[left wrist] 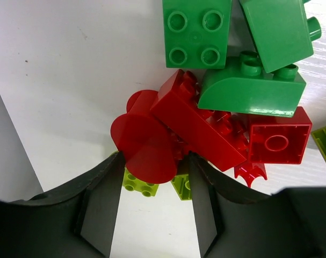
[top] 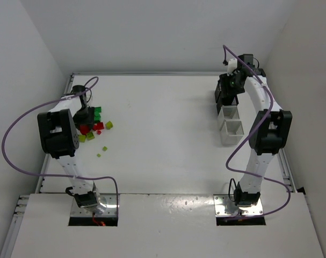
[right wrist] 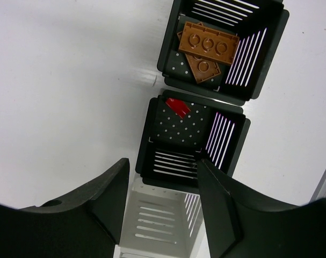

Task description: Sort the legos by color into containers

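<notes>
Aimed at a red round piece (left wrist: 146, 145) among the legos (top: 95, 124), heaped at the left of the worktop (top: 163, 137), well apart from the containers (top: 230, 115) on the right. Straddled by the left pincer (left wrist: 154, 156), about half open, left fingertip (left wrist: 111, 166) touching the rim; no telling whether truly clamped. Likely trouble from here: hauling up the long red brick (left wrist: 200, 126) too, if snagged or clicked onto the round piece, and so toppling the green bricks (left wrist: 248, 88) leaning on it or scattering the lime bricks (left wrist: 141, 185) beneath. Or squeezing on a curved rim and squirting the piece out sideways. As for heading: flat round face turned toward the wrist camera and down-left, own long axis hard to make out. Long brick's axis running upper left to lower right in that view, studs toward the greens. Farther off, right pincer (right wrist: 163, 164) hanging about half open with nothing in it, above a black bin (right wrist: 152, 140) with one red bit (right wrist: 178, 106), beside another with orange-brown bricks (right wrist: 208, 45).
</notes>
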`<state>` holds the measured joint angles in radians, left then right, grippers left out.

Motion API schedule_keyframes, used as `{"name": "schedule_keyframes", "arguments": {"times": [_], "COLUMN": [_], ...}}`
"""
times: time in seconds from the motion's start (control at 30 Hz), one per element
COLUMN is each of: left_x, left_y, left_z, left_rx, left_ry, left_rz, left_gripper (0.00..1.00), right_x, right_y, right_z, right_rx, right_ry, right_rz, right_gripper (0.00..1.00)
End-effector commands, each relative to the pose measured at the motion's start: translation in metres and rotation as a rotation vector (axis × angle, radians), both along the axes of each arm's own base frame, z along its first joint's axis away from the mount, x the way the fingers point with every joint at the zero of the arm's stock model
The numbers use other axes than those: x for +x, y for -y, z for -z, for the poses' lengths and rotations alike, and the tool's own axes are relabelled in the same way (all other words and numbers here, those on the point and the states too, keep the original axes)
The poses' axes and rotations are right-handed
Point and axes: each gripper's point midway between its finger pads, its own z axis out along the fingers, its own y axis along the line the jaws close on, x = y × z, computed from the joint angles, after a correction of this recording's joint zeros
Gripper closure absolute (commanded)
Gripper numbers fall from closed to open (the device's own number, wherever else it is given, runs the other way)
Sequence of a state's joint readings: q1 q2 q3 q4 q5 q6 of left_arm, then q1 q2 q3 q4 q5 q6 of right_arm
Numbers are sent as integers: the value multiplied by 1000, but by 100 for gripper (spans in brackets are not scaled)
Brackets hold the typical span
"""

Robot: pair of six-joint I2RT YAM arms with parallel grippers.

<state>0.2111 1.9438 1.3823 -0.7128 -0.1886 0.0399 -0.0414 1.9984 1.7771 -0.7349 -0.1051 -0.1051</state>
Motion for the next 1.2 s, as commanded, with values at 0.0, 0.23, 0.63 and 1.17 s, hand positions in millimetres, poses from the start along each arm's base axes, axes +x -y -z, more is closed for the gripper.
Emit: {"name": "schedule_keyframes", "arguments": {"times": [0.0,0.23,0.63,1.17], "left_x": [-3,-3,2,30], "left_y": [11,17,16,92], "left_z": [22,35,19,-82], "left_rx": [-77,-112,-100,-379], "left_ry": [-13,-21,33,384], "left_rz": [-11,-14,-33,444], "left_gripper": [45,45,32,78], "right_x": [3,3,3,-25], "right_y": [-1,-5,-12,-91], "right_z": [-28,-28,-32,-54], "right_rx": [-16,-21,-28,330], "right_ry": [75,75,85,69], "right_rz": [-5,-21,-34,-299], "right_gripper": [46,46,45,47]}}
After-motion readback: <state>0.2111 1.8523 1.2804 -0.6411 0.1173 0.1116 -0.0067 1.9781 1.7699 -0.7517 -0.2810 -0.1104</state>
